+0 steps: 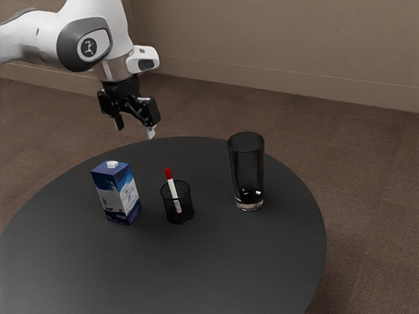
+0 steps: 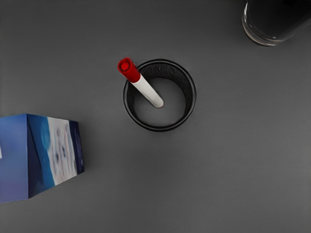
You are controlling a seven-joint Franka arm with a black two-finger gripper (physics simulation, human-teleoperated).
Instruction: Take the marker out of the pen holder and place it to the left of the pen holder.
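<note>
"Presently, where is the white, red-capped cylindrical marker [image 1: 173,188]?"
"Leaning inside the round black mesh pen holder [image 1: 187,201]."
"And the black two-finger end effector [image 1: 134,127]?"
"Spread wide, at the holder's eleven o'clock, exterior view."

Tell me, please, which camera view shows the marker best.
The wrist view: it looks down on the marker, showing its red cap projecting past the rim of the pen holder and its white barrel slanting inside. The exterior view shows it smaller, from the side, leaning with the red cap up.
</note>
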